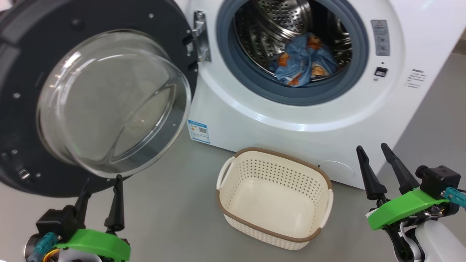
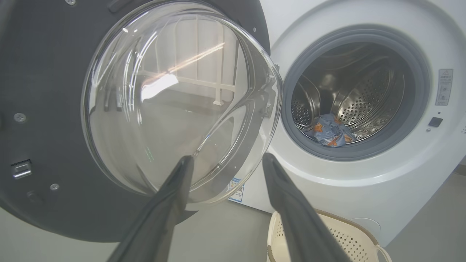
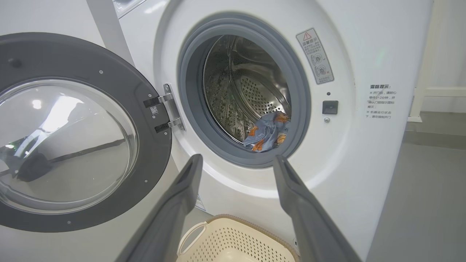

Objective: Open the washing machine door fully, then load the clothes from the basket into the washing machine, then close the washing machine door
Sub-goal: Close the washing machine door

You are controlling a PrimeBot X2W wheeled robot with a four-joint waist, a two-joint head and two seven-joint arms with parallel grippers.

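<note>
1. Washing machine door (image 1: pixel 91 102) wide open, left of the washing machine (image 1: pixel 291 120).
2. Clothes (image 1: pixel 305 60) inside its drum (image 1: pixel 276 22), basket (image 1: pixel 255 227) just in front.
3. Left claw (image 1: pixel 103 179) and right claw (image 1: pixel 372 146) both spread, gripping nothing.

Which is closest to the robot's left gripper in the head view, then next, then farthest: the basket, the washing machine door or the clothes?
From the left gripper:
1. washing machine door, just above it.
2. basket, on the floor to the right.
3. clothes, far inside the drum.
</note>
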